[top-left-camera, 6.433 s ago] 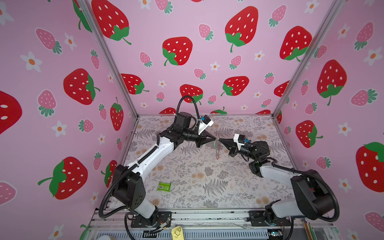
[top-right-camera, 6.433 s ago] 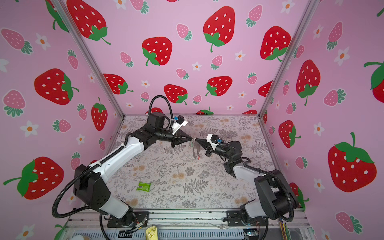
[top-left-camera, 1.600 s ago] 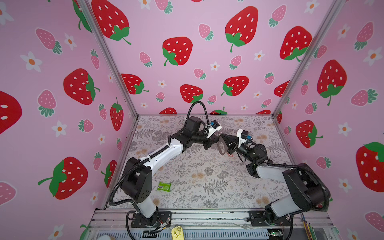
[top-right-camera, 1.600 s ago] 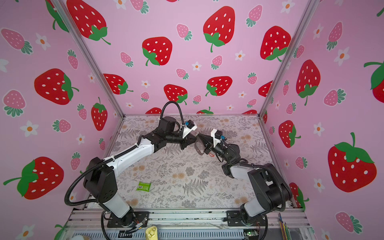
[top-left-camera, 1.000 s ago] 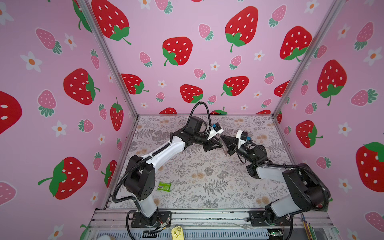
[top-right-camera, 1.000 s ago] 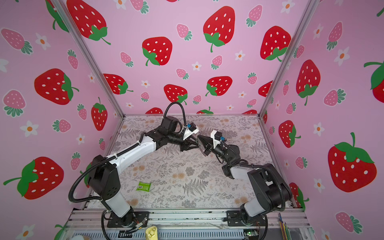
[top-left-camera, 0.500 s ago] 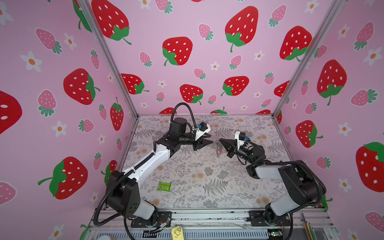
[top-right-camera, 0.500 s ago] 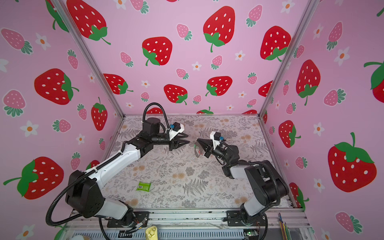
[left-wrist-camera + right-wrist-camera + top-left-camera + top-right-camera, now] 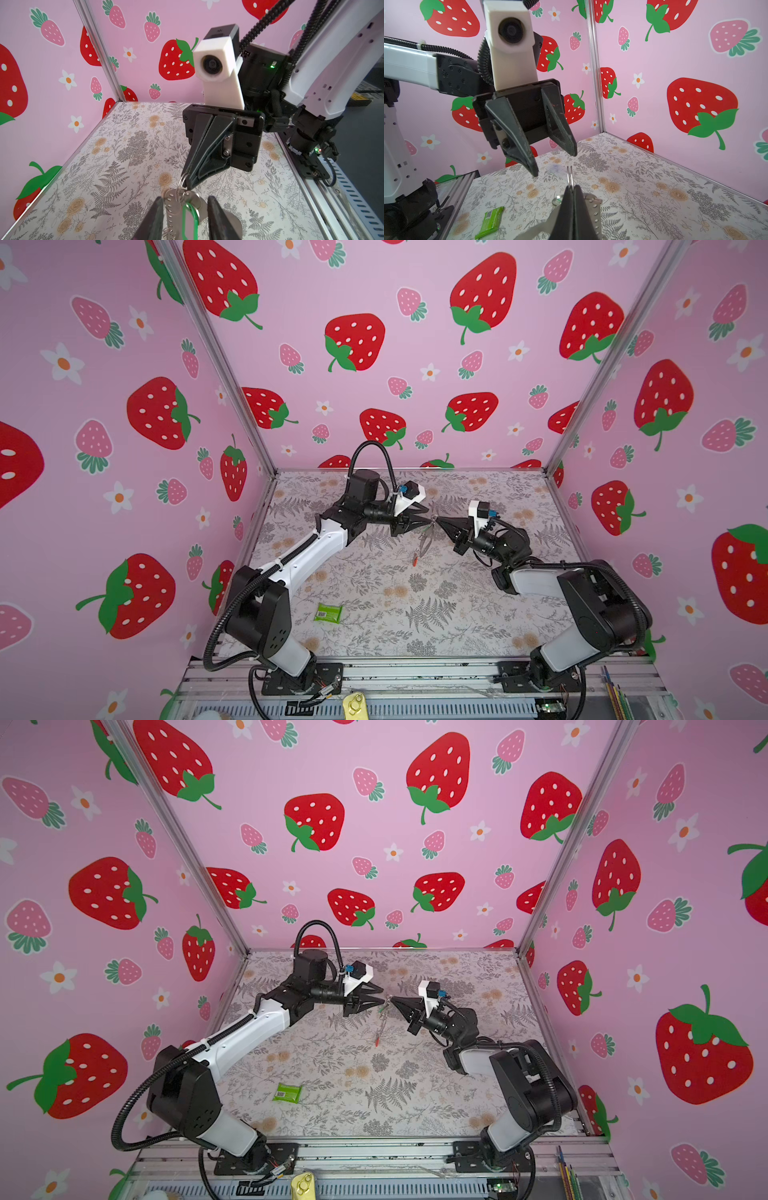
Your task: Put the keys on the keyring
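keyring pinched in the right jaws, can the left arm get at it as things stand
Probably yes. The left gripper faces the keyring with jaws open and empty, nothing between them; in the left wrist view the hanging keys show between those jaws. The right gripper covers only one side.

Green packet (image 9: 328,612) with white barcode label: flat on the floral mat (image 9: 415,614), well apart from the left gripper (image 9: 427,519), back toward that arm's base. The packet (image 9: 287,1092) shows in both top views and in the right wrist view (image 9: 490,221). Pink strawberry-print walls (image 9: 291,290) stand behind and to both sides of the left gripper and the right gripper (image 9: 440,521). Aluminium rail (image 9: 415,672) runs along the mat's near edge, far from both grippers. Brass-yellow piece (image 9: 354,705) sits just beyond the rail. Coloured sticks (image 9: 615,693) lie past the right arm's base.
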You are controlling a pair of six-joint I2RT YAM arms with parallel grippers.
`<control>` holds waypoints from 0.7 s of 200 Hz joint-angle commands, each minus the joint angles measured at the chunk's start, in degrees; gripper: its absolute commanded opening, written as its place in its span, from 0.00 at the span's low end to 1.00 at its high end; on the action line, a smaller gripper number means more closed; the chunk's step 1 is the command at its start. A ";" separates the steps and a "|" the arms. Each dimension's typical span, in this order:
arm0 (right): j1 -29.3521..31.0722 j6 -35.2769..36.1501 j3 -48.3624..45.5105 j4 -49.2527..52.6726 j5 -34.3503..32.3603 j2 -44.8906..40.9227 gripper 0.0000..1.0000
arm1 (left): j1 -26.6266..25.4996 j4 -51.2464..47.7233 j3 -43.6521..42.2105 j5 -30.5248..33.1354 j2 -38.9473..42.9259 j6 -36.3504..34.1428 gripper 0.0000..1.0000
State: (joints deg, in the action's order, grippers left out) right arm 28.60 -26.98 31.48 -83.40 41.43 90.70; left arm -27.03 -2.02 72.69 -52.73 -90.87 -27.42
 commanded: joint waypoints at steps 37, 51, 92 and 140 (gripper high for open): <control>0.66 -2.00 3.03 -23.83 1.83 -0.81 0.00 | 0.22 -1.17 4.39 -3.70 -2.13 -0.01 0.32; 0.83 -2.02 3.21 -23.83 2.07 -0.78 0.00 | 0.22 -1.28 4.48 -3.72 -2.43 0.17 0.30; 1.02 -2.50 3.71 -23.83 2.43 -0.44 0.00 | 0.39 -1.90 5.10 -4.35 -3.08 0.02 0.26; 1.37 -2.81 4.66 -23.83 2.84 0.30 0.00 | 0.39 -3.33 5.97 -6.57 -3.70 -1.29 0.09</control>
State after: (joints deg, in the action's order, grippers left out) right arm 29.63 -28.23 34.17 -83.44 43.64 90.70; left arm -26.83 -4.03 75.50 -56.07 -93.56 -27.18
